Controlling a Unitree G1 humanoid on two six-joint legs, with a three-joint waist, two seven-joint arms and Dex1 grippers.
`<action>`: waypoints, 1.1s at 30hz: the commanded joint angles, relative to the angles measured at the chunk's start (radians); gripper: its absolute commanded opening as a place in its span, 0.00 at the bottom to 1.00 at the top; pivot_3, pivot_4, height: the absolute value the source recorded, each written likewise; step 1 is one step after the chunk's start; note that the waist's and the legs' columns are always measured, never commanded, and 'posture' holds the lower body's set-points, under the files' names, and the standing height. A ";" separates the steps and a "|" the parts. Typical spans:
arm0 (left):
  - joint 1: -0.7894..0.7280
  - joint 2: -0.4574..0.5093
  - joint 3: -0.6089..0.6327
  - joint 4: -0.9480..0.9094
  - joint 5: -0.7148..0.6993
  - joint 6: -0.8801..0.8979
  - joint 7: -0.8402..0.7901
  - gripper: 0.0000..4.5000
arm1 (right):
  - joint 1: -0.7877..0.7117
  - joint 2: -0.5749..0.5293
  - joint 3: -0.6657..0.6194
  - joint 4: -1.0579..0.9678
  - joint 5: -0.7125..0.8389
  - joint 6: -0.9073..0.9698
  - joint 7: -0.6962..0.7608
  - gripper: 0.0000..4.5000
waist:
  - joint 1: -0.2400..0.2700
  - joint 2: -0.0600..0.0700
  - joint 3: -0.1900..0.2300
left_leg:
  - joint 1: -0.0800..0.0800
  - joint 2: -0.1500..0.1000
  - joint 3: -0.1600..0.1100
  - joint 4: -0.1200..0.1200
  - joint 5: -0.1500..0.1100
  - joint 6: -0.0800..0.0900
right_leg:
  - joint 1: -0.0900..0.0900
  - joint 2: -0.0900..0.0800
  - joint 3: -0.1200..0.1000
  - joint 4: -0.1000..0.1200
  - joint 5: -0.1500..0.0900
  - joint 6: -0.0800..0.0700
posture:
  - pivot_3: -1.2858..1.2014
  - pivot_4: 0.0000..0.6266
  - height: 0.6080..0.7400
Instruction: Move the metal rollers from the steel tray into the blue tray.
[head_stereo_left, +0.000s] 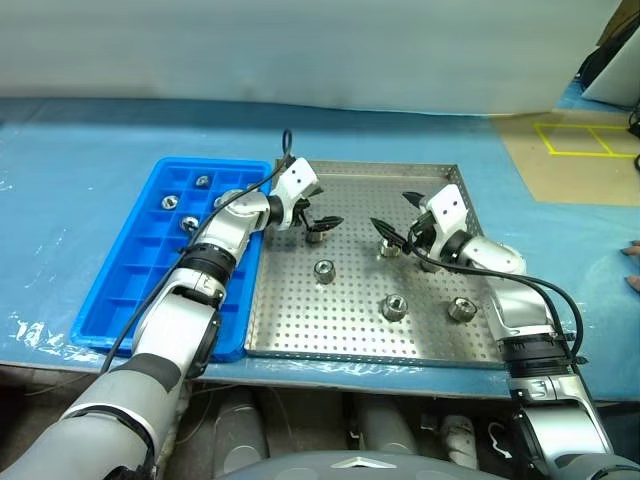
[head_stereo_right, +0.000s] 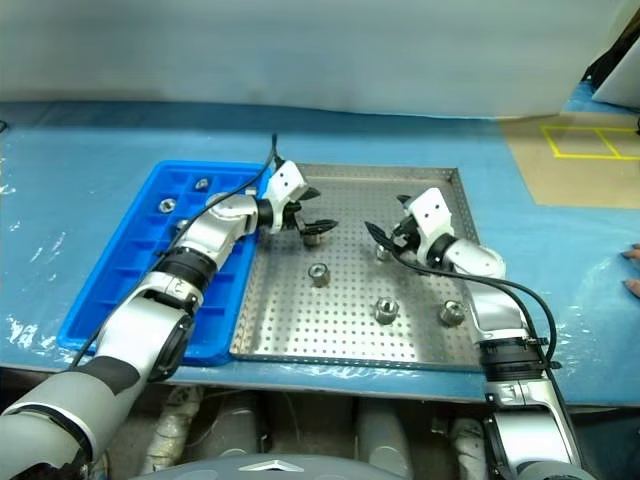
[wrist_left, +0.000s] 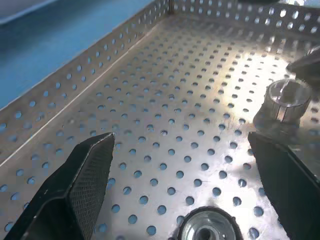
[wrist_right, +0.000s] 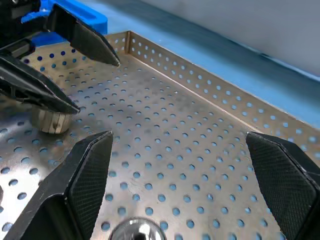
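Hovering: we have both grippers low over the steel tray (head_stereo_left: 300, 335), nothing held.
Left gripper (head_stereo_left: 316, 222): fingers spread wide, over the steel tray's far-left part, straddling one roller (head_stereo_left: 315, 236) that sits on the floor between the tips.
Right gripper (head_stereo_left: 396, 231): fingers spread wide, over the steel tray's far-middle part, a second roller (head_stereo_left: 388, 248) on the floor just below its tips.
Metal rollers still in steel tray: six by our count, the other four nearer its middle and near-right.
Blue tray (head_stereo_left: 120, 290): touching the steel tray's left rim; we see three rollers in its far compartments.
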 joint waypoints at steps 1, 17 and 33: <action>-0.022 0.004 -0.019 0.038 0.034 0.026 -0.024 1.00 | 0.001 -0.002 -0.017 -0.056 0.013 0.005 -0.012 0.99 | -0.001 0.000 0.000 | 0.000 0.000 0.000 0.000 0.000 0.000 | 0.000 0.000 0.000 0.000 0.000 0.000 | 0.34 0.24 1.00; 0.109 0.037 0.023 -0.207 0.003 0.268 -0.047 0.41 | -0.105 0.041 0.049 0.075 -0.006 -0.050 0.032 1.00 | 0.002 0.000 0.000 | 0.000 0.001 0.001 0.000 -0.001 0.002 | 0.000 0.000 0.001 -0.001 0.000 0.000 | 0.40 0.24 1.00; 0.493 -0.148 0.481 -1.046 -0.096 0.247 0.813 0.41 | -0.414 0.189 0.140 0.490 -0.021 -0.216 0.237 1.00 | 0.071 0.001 0.001 | -0.004 0.003 -0.001 -0.001 -0.002 0.003 | -0.001 -0.001 -0.009 -0.002 0.000 -0.001 | 0.55 0.24 1.00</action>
